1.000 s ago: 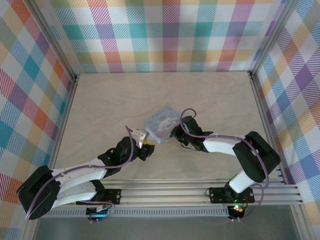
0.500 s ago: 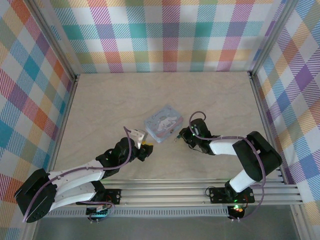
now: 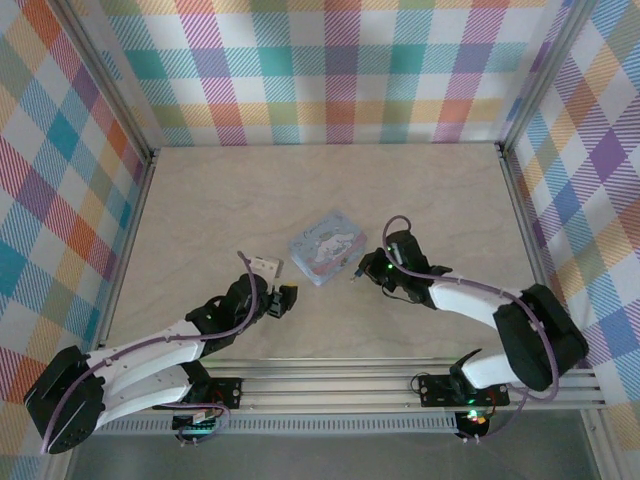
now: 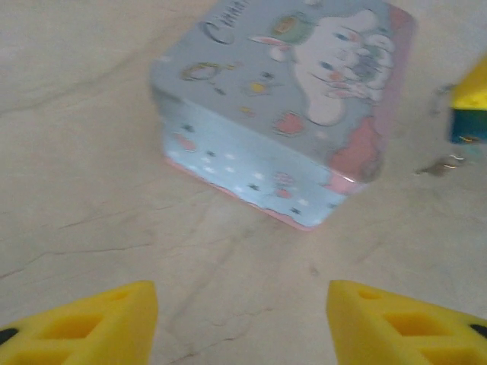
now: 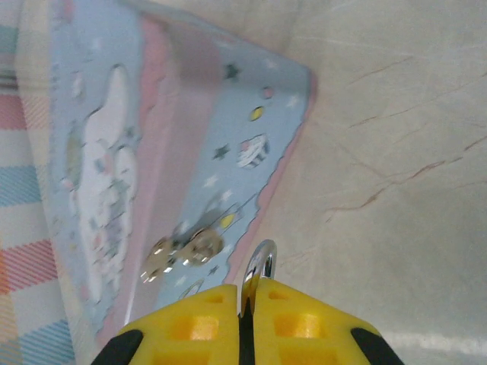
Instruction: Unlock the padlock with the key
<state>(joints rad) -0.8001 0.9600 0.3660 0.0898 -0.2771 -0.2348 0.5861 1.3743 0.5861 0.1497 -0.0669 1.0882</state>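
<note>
My right gripper (image 5: 247,293) is shut on the tiny padlock, whose silver shackle (image 5: 260,262) pokes out between the yellow fingertips while its body is hidden. A bunch of small silver keys (image 5: 183,249) dangles beside it, in front of the tin box's side. In the top view the right gripper (image 3: 359,270) hovers just right of the pale blue cartoon tin box (image 3: 325,247). The left wrist view catches the padlock's blue-teal body (image 4: 466,128) and a key (image 4: 441,164) at the right edge. My left gripper (image 4: 242,306) is open and holds nothing, a short way before the box (image 4: 281,99).
Checked walls enclose the pale marbled table (image 3: 220,200) on three sides. The tin box lies between the two grippers. The left gripper (image 3: 282,299) is low over the table, left of and nearer than the box. Aluminium rails (image 3: 330,385) run along the near edge.
The right gripper has drawn back to the right, away from the tin box, still pinching the padlock. The left gripper has slid back a little towards the near left.
</note>
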